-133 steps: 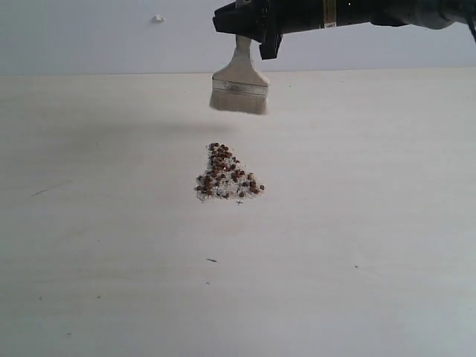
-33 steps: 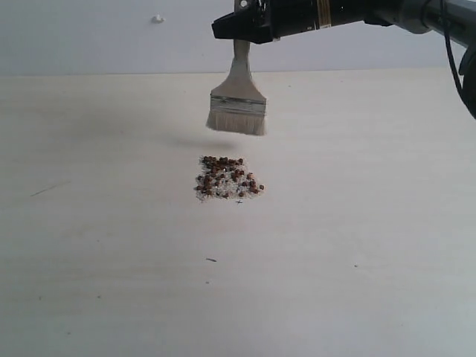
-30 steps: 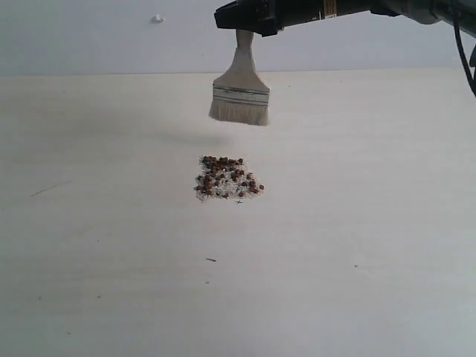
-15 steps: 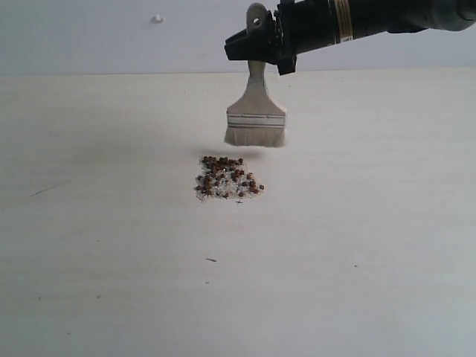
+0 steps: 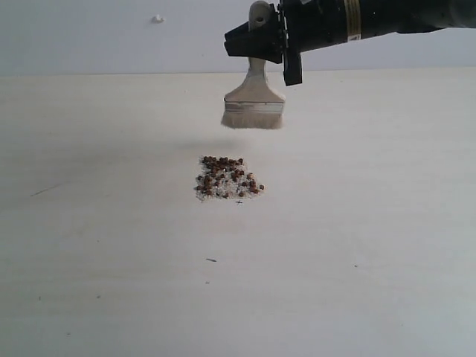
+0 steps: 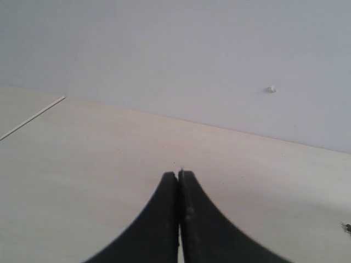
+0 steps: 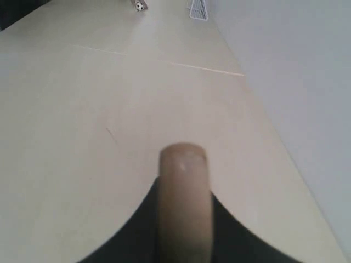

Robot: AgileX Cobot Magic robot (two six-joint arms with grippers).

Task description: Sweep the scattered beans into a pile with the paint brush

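The bench [image 5: 111,260] is the largest thing here: a broad, pale surface with a faint wood grain, matte and lightly scuffed, running back to a plain grey-white wall [image 5: 89,37]. From the right of the exterior view a black, cylindrical arm reaches in, and its right gripper [image 5: 265,42] is clamped on the upper handle of the paint brush [image 5: 254,100]. The brush hangs upright in the air, bristles down – a light wooden handle with a rounded, holed end, flaring to a banded silver ferrule and a wide flat fringe of pale bristles. The bristle tips are clear of the bench, above and slightly right of the beans [image 5: 227,177].

The beans lie in one compact, roughly square heap near the middle of the bench: small round reddish-brown beads, mixed with fine white grit. The left gripper [image 6: 179,181] – two smooth black curved fingers – is pressed together on nothing, high over bare bench. A tiny white nub [image 5: 157,18] sits on the wall, and a dark fleck [image 5: 212,259] lies in front of the heap.
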